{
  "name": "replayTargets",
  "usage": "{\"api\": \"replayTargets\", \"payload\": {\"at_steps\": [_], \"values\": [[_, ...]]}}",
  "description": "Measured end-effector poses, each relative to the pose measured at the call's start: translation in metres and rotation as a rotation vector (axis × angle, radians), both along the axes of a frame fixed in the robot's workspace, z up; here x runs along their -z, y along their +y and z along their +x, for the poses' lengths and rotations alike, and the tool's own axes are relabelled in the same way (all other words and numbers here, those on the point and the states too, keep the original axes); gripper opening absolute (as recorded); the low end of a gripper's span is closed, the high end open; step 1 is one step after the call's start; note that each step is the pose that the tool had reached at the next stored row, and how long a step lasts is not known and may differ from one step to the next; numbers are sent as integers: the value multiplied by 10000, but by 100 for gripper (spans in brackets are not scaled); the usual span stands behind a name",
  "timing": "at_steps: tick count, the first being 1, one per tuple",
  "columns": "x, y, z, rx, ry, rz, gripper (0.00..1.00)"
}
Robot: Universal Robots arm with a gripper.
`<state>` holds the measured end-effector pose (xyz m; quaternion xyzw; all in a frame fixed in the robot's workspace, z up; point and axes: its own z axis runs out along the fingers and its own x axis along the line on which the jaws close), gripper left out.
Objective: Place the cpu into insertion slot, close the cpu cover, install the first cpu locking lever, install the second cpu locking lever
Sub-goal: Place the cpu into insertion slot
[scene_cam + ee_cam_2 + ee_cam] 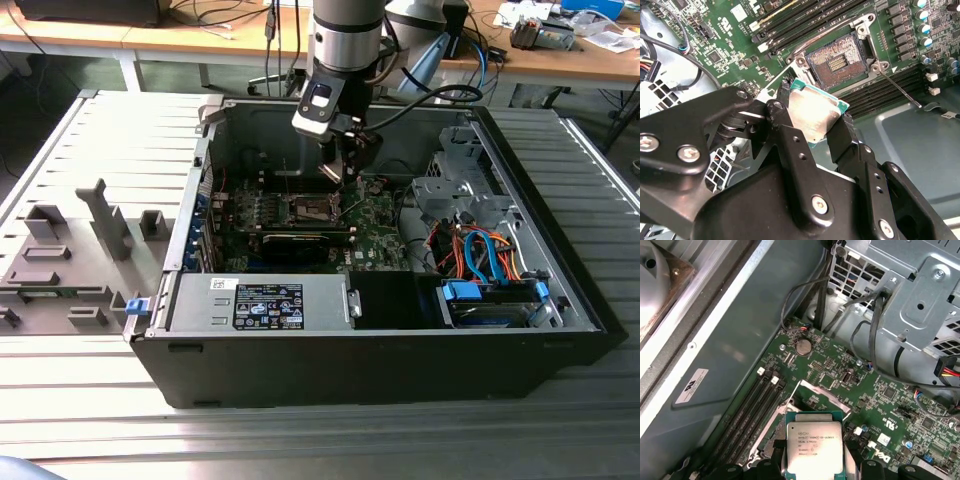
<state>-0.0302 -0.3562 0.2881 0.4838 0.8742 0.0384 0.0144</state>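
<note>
Clamping the cpu (815, 114), the jaws hide its side edges — insertion slot (837, 62) lies uncovered.

In the second wrist view the gripper (812, 122) clamps the cpu (816, 107). The chip's near edge and parts of two sides are hidden behind the black fingers (785, 130), and the gripper body runs off the picture's edge. In the first wrist view the cpu (814, 447) is cut by the picture's edge, and it hides the near part of the raised cpu cover (812, 392). In the exterior view the arm (345, 40) is cut off at the top edge. The gripper's tips are lost among dark parts inside the computer case (400, 350), and the insertion slot (310, 208) is too small to make out in detail. The bench (100, 420) runs past the edges.
</note>
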Motion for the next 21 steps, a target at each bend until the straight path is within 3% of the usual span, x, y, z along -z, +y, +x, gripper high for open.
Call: {"api": "replayTargets", "payload": {"at_steps": [21], "values": [[0,0,0,409,-1,-6,54]]}}
